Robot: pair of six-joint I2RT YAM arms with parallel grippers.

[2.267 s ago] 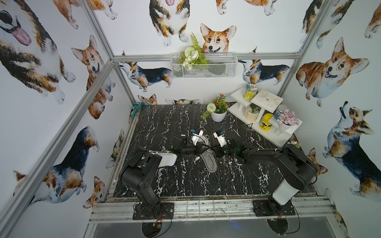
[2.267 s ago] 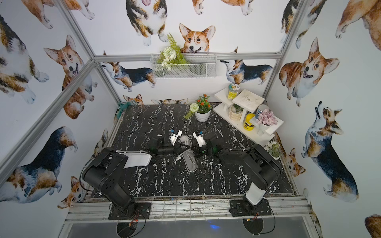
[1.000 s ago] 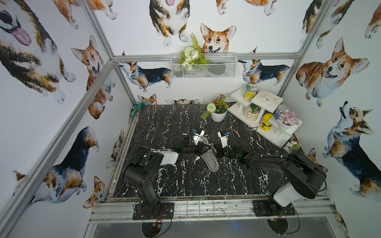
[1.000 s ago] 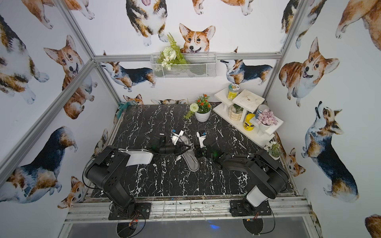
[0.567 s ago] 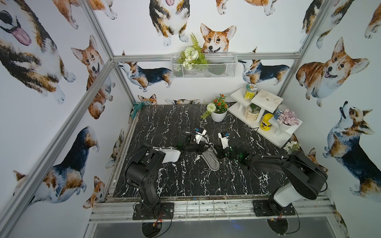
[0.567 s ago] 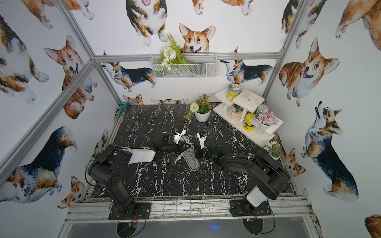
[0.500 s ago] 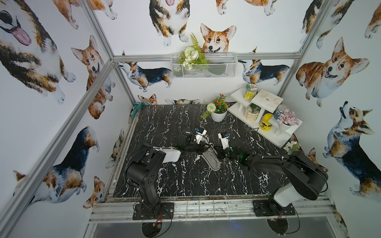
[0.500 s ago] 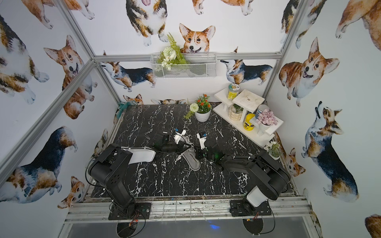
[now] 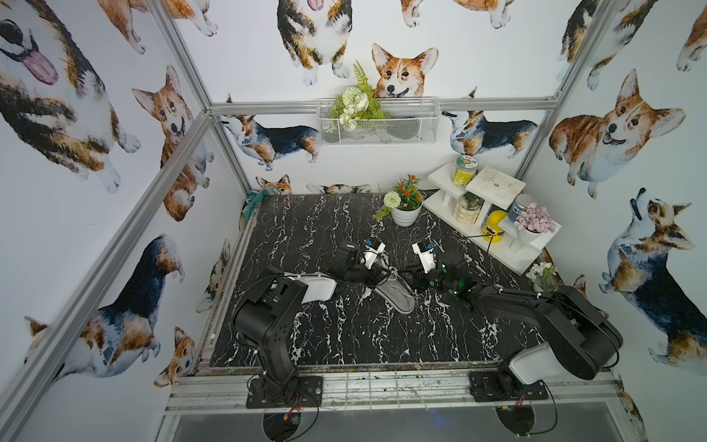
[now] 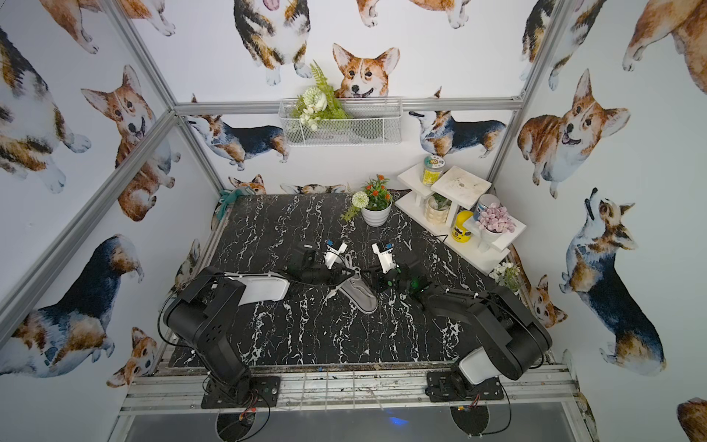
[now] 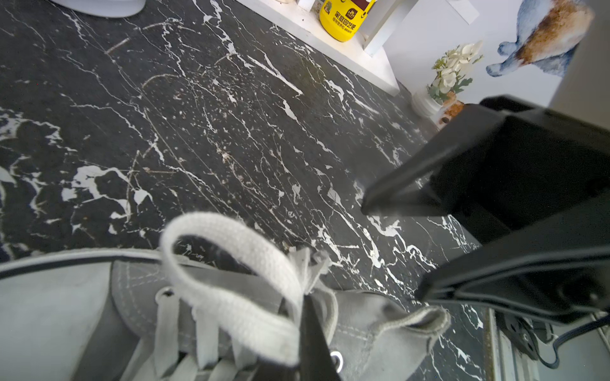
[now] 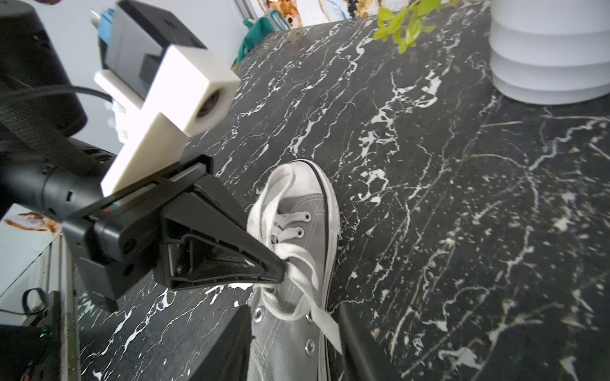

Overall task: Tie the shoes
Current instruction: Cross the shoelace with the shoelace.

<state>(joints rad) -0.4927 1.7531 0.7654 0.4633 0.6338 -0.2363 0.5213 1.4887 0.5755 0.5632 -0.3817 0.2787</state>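
Observation:
The shoes are one grey canvas sneaker (image 9: 396, 296) (image 10: 360, 294) with a white sole edge, lying mid-table. In the left wrist view a white lace loop (image 11: 231, 264) rises over the eyelets, and my left gripper (image 11: 310, 330) is shut on its base. The right wrist view shows that gripper (image 12: 282, 265) pinching the laces above the tongue. My right gripper (image 12: 293, 346) is open, its jaws on either side of the sneaker's ankle end. A flat lace end (image 12: 326, 325) lies loose between them. In both top views the two grippers (image 9: 388, 272) (image 10: 373, 277) meet over the sneaker.
On the black marble table (image 9: 306, 229), a white flower pot (image 9: 405, 214) stands behind the sneaker. A white stepped shelf (image 9: 493, 237) with a yellow jar (image 9: 491, 227) fills the back right corner. A small vase of flowers (image 9: 543, 275) stands by the right wall.
My right gripper has opened and let go of the lace. The left gripper has closed on the lace loop and stayed over the sneaker.

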